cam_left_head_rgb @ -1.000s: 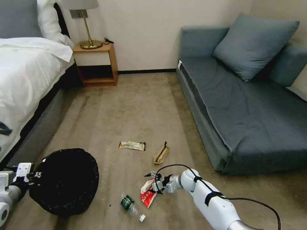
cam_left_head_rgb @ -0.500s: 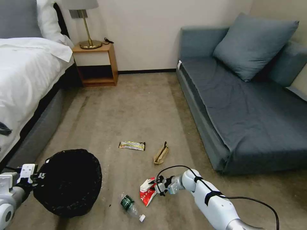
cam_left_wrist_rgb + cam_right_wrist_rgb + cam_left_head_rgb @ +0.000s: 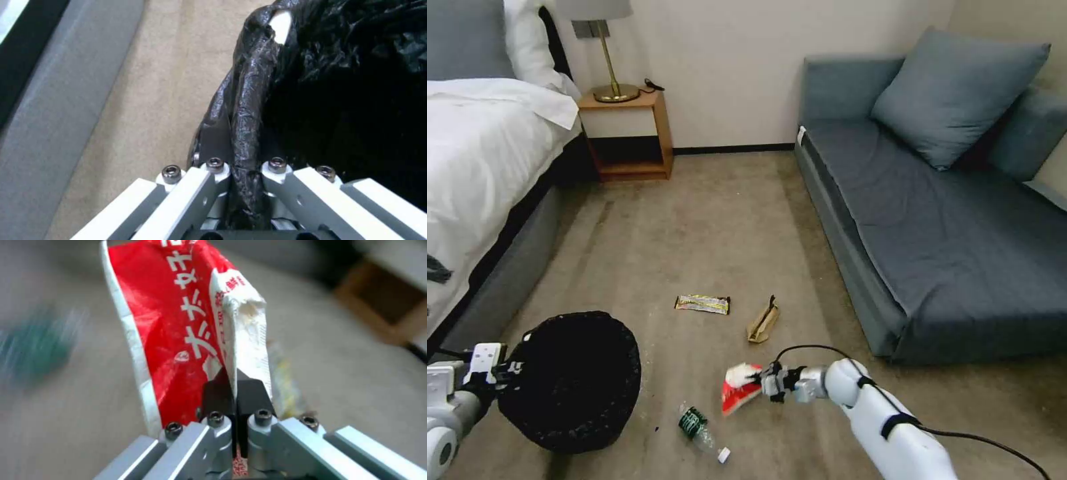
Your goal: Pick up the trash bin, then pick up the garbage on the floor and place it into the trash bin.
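Observation:
The trash bin (image 3: 570, 380), lined with a black bag, sits low at the left, and my left gripper (image 3: 502, 372) is shut on its rim. In the left wrist view the fingers pinch the bag-covered rim (image 3: 245, 133). My right gripper (image 3: 766, 385) is shut on the red-white wrapper (image 3: 740, 392), which hangs just above the carpet. The right wrist view shows the wrapper (image 3: 178, 323) clamped in the right gripper (image 3: 236, 386). The bottle with the green label (image 3: 697, 425) lies close in front of me. The gold-black wrapper (image 3: 702, 304) and the tan pouch (image 3: 763, 321) lie farther out.
A white bed (image 3: 474, 173) runs along the left with a wooden nightstand (image 3: 627, 133) and lamp behind it. A blue-grey sofa (image 3: 947, 227) fills the right side. Open carpet lies between them.
My right gripper has closed on the red-white wrapper and raised it off the carpet, shifting slightly right. The bin in my left gripper has moved a little to the right.

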{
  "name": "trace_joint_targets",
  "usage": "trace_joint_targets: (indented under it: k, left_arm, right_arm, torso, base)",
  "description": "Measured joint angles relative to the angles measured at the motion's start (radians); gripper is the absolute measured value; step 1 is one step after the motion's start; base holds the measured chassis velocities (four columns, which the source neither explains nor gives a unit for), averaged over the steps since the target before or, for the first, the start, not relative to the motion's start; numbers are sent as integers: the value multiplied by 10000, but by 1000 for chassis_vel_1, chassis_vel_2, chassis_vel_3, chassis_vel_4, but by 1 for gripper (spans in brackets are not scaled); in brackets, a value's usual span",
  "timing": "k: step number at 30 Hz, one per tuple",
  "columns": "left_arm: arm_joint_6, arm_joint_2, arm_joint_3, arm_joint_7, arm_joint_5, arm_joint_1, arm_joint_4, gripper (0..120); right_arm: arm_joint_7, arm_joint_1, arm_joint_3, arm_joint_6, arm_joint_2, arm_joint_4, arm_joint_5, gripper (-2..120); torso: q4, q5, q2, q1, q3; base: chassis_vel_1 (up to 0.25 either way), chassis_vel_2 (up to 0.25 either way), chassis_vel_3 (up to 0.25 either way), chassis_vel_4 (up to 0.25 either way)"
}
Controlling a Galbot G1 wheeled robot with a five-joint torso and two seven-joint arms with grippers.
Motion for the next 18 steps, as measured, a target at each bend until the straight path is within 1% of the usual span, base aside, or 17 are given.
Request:
trace_joint_targets:
  k: [1,2,3,4,5,7,8,9,10,11,12,13,14,15,16,17,18]
  left_arm:
    - [-2,-8,-1,6,-11,1,-10,3]
    - [-3,-15,0,6,-12,1,-15,3]
    - [-3,-15,0,6,-12,1,-15,3]
    - [-3,-24,6,6,-12,1,-33,3]
    - [-3,-34,12,6,-13,0,-59,3]
    - [4,-88,18,6,-31,26,-175,3]
    - [4,-88,18,6,-31,26,-175,3]
    - [9,-100,18,6,-35,42,-205,3]
    - [29,-128,18,7,-51,92,-300,3]
    - [46,-139,6,5,-66,130,-357,3]
    - [61,-146,-4,0,-75,151,-395,3]
    - [61,-146,-4,0,-75,151,-395,3]
    - [88,-153,-24,-6,-85,177,-443,3]
    - [99,-157,-37,-9,-89,190,-468,3]
    - [128,-183,-114,-19,-120,262,-588,3]
    - [148,-204,-175,-30,-160,308,-663,3]
    - [148,-204,-175,-30,-160,308,-663,3]
  right_arm:
    - [591,-168,-340,-844,-315,976,1930,0]
    - [990,-241,-643,-1365,-464,1566,2906,0]
    - [990,-241,-643,-1365,-464,1566,2906,0]
    - [1430,-267,-1017,-1866,-563,2276,3814,0]
    - [1717,-263,-1293,-2165,-581,2744,4357,0]
    - [2703,-110,-2257,-2993,-504,3854,5605,0]
    - [2703,-110,-2257,-2993,-504,3854,5605,0]
    - [2945,-24,-2501,-3173,-428,4076,5844,0]
    - [3603,255,-3156,-3642,-143,4503,6408,0]
    - [4010,469,-3539,-3911,103,4635,6700,0]
    - [4321,657,-3821,-4105,333,4698,6907,0]
    - [4321,657,-3821,-4105,333,4698,6907,0]
    - [4663,926,-4150,-4330,645,4718,7147,0]
    - [4788,1028,-4279,-4413,778,4717,7230,0]
    - [5230,1461,-4819,-4741,1380,4608,7513,0]
    - [5449,1710,-5124,-4899,1723,4464,7639,0]
    - [5449,1710,-5124,-4899,1723,4464,7639,0]
  torso:
    - [1,0,1,0,-1]
    - [3,-1,0,0,0]
    - [3,-1,0,0,0]
    - [1,0,0,0,0]
    - [5,-1,1,0,-1]
    - [3,0,0,0,0]
    - [3,0,0,0,0]
    - [3,-3,1,0,0]
    - [4,-2,0,0,0]
    - [3,-3,0,0,0]
    - [5,-3,0,0,0]
    - [5,-3,0,0,0]
    - [5,-3,0,0,-1]
    - [6,-3,0,0,0]
    - [6,-4,0,0,0]
    - [6,-4,1,1,0]
    - [6,-4,1,1,0]
  base:
    - [0,0,0,0]
    - [0,0,0,0]
    - [0,0,0,0]
    - [0,0,0,0]
    - [0,0,0,0]
    - [0,0,0,0]
    - [0,0,0,0]
    - [0,0,0,0]
    - [0,0,0,0]
    - [0,0,0,0]
    - [0,0,0,0]
    - [0,0,0,0]
    - [0,0,0,0]
    - [0,0,0,0]
    - [0,0,0,0]
    - [0,0,0,0]
    - [0,0,0,0]
